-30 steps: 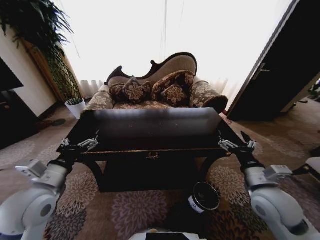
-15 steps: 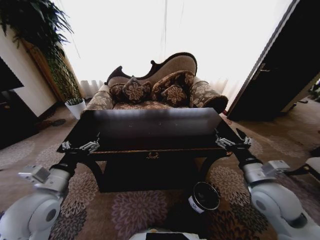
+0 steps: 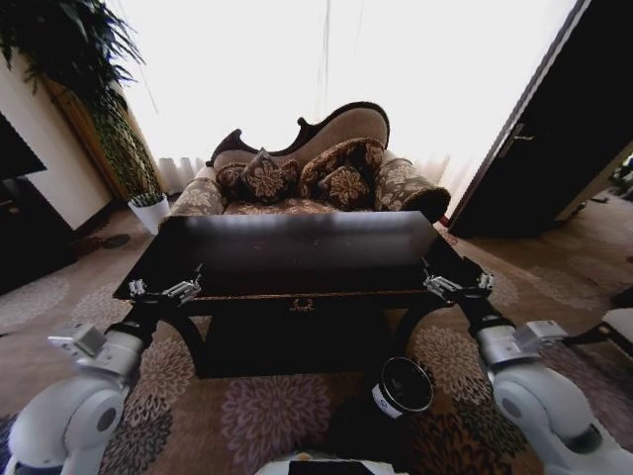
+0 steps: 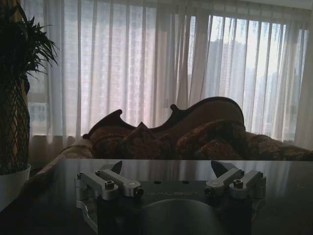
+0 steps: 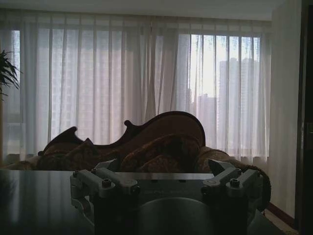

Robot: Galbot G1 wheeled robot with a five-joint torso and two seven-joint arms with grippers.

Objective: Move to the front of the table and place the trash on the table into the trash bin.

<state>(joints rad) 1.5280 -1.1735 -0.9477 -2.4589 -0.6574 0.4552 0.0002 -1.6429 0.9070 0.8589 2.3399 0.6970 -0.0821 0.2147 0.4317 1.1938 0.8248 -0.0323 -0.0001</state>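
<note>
We stand in front of the table (image 3: 297, 259), facing its long front edge with the gold ornament near the middle of the view. We judge the approach step essentially complete and the pick-up step not yet begun.

The left gripper (image 3: 164, 291) hangs at the table's front left corner, well above tabletop height. The right gripper (image 3: 457, 286) hangs at the front right corner in a matching pose. In the left wrist view, the left gripper (image 4: 167, 172) has its jaws spread wide with nothing between them. In the right wrist view, the right gripper (image 5: 164, 171) likewise has its jaws spread and empty. Both point across the tabletop toward the sofa (image 3: 307, 168).

The bin (image 3: 404, 388) stands on the carpet (image 3: 247, 416) in front of the table, right of centre, just ahead of our base and nearer the right arm.

The tabletop is dark and glossy, reflecting the bright window. We cannot make out any trash on it in the head view or either wrist view.

Next move, as we judge it:
- Locate a piece of trash on the tabletop first; glare and the low viewing angle make this the main difficulty.
- Keep the nearer gripper above the surface and reach over the item.
- Carry the item back and down to the bin.
</note>
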